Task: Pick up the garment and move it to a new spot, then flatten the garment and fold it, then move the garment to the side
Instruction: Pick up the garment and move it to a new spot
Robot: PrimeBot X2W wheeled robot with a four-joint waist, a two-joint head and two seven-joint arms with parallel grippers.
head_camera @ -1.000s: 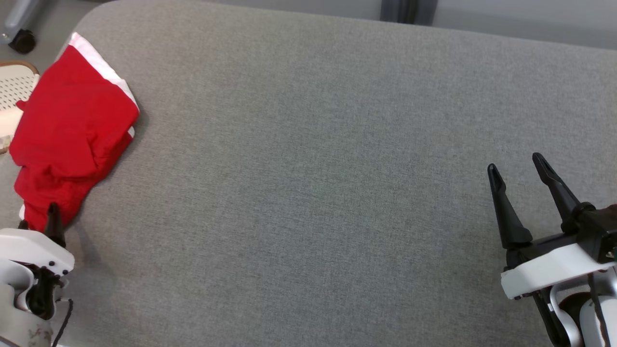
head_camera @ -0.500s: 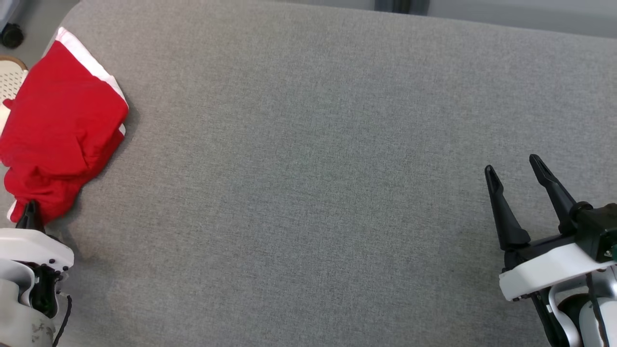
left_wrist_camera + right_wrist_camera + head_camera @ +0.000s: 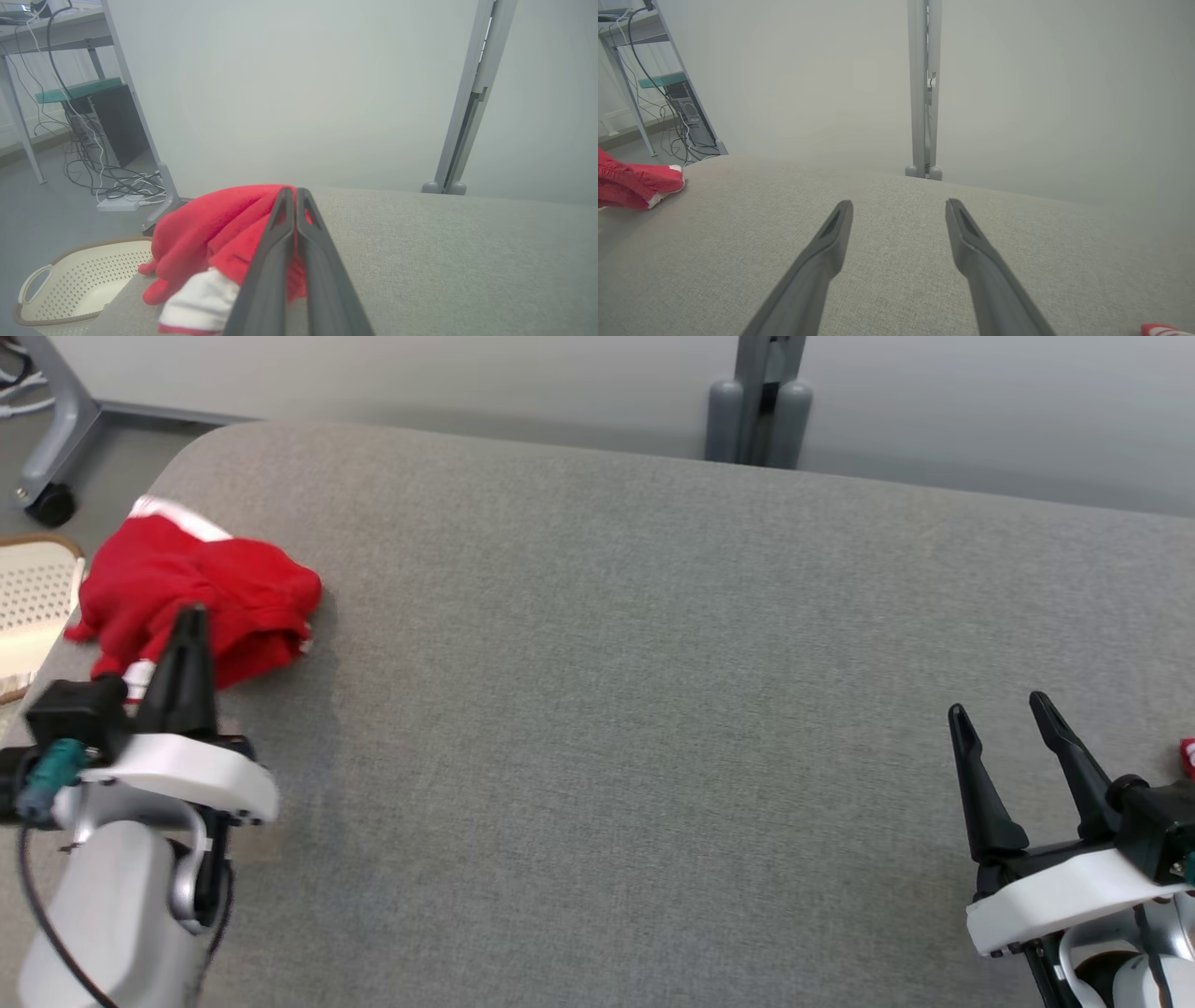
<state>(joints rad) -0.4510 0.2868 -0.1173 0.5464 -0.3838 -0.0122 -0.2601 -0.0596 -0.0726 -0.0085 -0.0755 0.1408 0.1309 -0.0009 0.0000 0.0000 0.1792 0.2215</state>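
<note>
Bunched now where it lay flat: red garment [image 3: 224, 583], at desk [image 3: 653, 709] corner just beside the basket [image 3: 37, 588]. My left gripper [image 3: 192, 612] pinches it, fingers pressed together; my right gripper [image 3: 996, 706], spread, well apart from the basket.

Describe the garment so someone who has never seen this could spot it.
Find the big grey padded table. Near its left end, beside a cream perforated basket, sits the red garment, bunched. Bright red cloth with white trim sets it apart.
</note>
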